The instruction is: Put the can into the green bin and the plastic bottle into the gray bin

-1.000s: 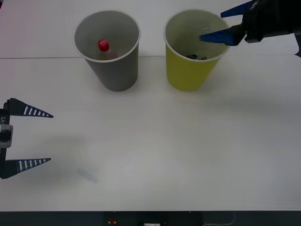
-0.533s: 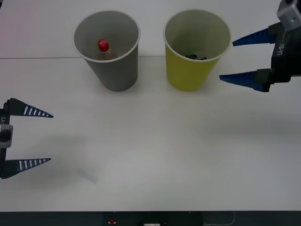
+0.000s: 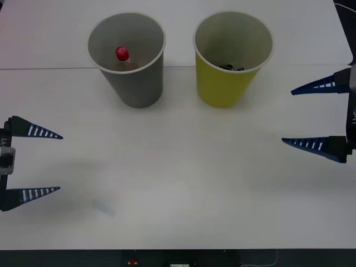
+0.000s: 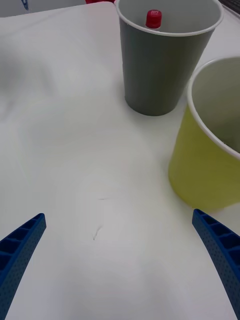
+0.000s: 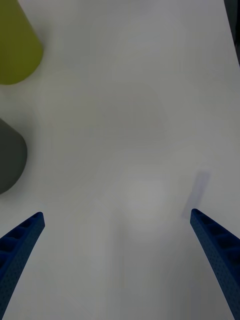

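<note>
From the front, the right gripper (image 3: 316,115) hangs wide open and empty over the white table (image 3: 183,178), with the green bin (image 3: 232,58) ahead and to its left holding a dark shape that seems to be the can (image 3: 231,67), while the left gripper (image 3: 41,162), also spread and empty, sits well back from the gray bin (image 3: 129,58) where the plastic bottle (image 3: 122,55) shows its red cap. In the right wrist view the green bin (image 4: 207,150) stands just ahead of one blue finger (image 4: 222,252), the gray bin (image 4: 162,55) and bottle cap (image 4: 153,18) farther on. In the left wrist view both bins, green (image 5: 15,42) and gray (image 5: 10,157), lie off beyond the finger (image 5: 20,252) nearest them.
</note>
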Robot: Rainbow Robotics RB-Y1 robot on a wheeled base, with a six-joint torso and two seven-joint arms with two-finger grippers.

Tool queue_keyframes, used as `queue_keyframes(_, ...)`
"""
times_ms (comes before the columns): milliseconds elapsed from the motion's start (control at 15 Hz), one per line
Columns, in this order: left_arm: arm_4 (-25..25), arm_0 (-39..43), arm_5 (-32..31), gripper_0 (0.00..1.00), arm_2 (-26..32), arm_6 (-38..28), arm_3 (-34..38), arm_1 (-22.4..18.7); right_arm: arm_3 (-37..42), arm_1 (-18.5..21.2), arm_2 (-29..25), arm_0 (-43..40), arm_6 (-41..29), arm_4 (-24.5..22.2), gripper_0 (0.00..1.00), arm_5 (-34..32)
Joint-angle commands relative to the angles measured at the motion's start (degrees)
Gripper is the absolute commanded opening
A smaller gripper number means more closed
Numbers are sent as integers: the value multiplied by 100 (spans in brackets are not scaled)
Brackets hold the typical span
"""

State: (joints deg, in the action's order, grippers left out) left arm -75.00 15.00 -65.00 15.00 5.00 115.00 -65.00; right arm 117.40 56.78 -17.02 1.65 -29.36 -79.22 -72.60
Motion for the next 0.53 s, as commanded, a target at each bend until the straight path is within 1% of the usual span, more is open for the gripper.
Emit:
queue_keyframes(67, 0, 0, 0, 100, 0, 0, 0, 0, 72, -9, -258, -464, 528, 38, 100, -254)
queue_keyframes(267, 0, 0, 0, 100, 0, 0, 0, 0, 72, -1, -319, -816, 1011, 91, 100, -298)
queue_keyframes(400, 0, 0, 0, 100, 0, 0, 0, 0, 72, -9, -319, -974, 1108, 117, 100, -298)
queue_keyframes(533, 0, 0, 0, 100, 0, 0, 0, 0, 81, -150, -310, -1044, 1160, 126, 100, -342)
